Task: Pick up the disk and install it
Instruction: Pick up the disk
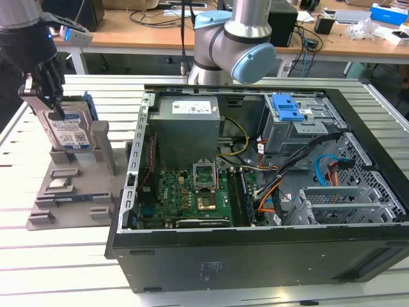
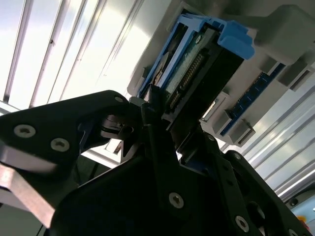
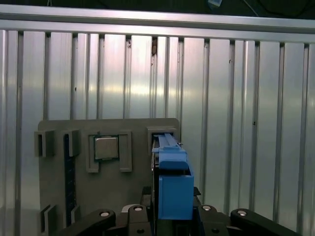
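The disk (image 1: 69,131) stands upright on edge in a grey holder plate (image 1: 64,198) at the exterior view's left, its white-and-blue label facing the camera. My black gripper (image 1: 48,96) reaches down over its top, with one finger in front of the label and one behind, shut on the disk. In both wrist views the disk (image 2: 197,64) (image 3: 172,189) is seen edge-on, its blue frame running between the gripper's links (image 3: 172,219). The disk's lower edge still sits in the holder's slot.
An open computer case (image 1: 255,256) lies on the slatted metal table at the exterior view's right, with a motherboard (image 1: 192,192), a grey power supply (image 1: 188,121) and a drive cage with a blue latch (image 1: 287,109). The holder plate (image 3: 110,201) also carries a processor chip (image 3: 106,147).
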Controlling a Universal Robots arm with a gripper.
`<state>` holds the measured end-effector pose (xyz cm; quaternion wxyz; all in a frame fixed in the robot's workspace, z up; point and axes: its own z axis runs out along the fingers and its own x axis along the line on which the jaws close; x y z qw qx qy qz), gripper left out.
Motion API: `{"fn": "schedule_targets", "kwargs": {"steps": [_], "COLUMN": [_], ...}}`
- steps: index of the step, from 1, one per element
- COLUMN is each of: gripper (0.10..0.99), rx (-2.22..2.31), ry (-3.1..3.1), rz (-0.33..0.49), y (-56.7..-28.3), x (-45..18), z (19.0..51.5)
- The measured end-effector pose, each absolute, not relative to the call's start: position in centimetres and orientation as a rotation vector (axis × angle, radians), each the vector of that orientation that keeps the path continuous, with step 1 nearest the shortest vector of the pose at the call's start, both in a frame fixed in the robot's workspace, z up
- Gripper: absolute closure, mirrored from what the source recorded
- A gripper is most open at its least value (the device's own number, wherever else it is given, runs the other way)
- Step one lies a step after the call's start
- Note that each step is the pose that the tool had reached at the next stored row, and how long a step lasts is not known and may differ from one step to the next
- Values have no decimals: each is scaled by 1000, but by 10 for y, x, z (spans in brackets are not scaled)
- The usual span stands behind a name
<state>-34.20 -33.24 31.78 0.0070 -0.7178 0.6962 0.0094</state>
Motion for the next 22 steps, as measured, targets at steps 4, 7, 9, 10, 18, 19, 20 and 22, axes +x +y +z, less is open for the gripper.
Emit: {"fn": "schedule_targets", "kwargs": {"steps": [4,7,9,10,18,19,20,22], "gripper": [722,722,722,722,722,722,722,722], "rx": [-2245,-2245,-2245,-2245,-2246,-2246,-2246,-2246], "ry": [2177,2177,2178,2177,2178,2178,2178,2178], "rz": [29,29,29,29,27,27,27,27], "y": [-330,-328,-324,-324,-318,-318,-317,-317], "x": [-342,-342,-342,-342,-342,-342,-342,-342], "z": [327,336,349,353,388,391,394,401]}}
